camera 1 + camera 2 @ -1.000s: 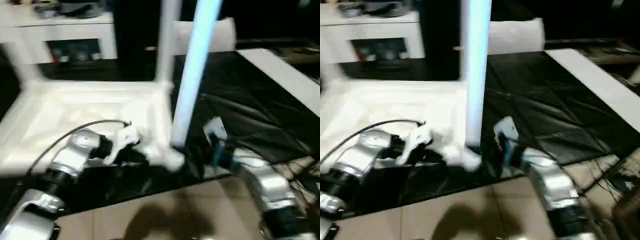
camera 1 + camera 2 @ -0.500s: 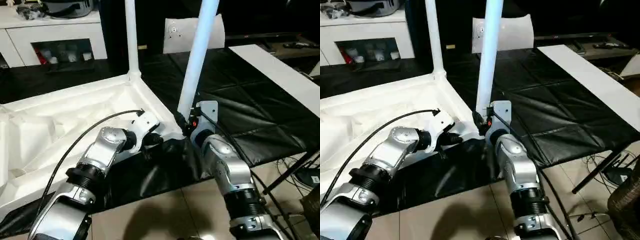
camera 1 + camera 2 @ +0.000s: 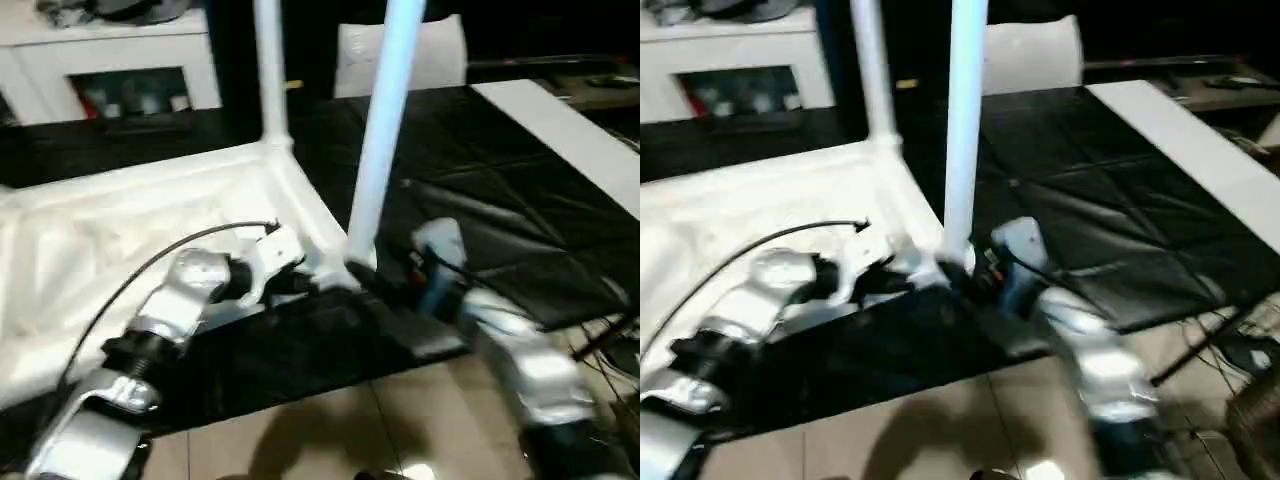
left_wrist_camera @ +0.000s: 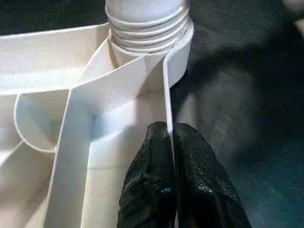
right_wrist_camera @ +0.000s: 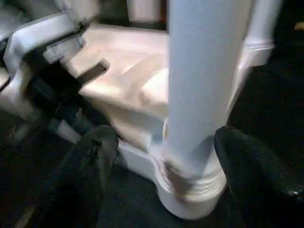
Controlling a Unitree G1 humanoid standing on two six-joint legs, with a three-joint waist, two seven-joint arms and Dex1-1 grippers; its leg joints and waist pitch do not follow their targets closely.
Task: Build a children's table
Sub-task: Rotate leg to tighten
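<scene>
One table top (image 3: pixel 150 230), white, lying upside down on the black mat (image 3: pixel 480 170), ribs facing up. Two legs counted standing in its corner sockets: the near leg (image 3: pixel 385 130) right in front of both our hands, the far leg (image 3: pixel 268 70) at the corner beyond our left hand.

Left hand (image 4: pixel 172 156): clenched on the thin rim of the table top, one finger (image 4: pixel 152 171) inside the rim, the other outside, just short of the near leg's socket. Forearm reaches in low from the left.

Right hand (image 5: pixel 166 156): released, fingers (image 5: pixel 247 166) spread wide on either side of the near leg's base, not touching it. Forearm comes in from the right, just beside the corner.

One white cabinet (image 3: pixel 110 60) beyond the left hand.
</scene>
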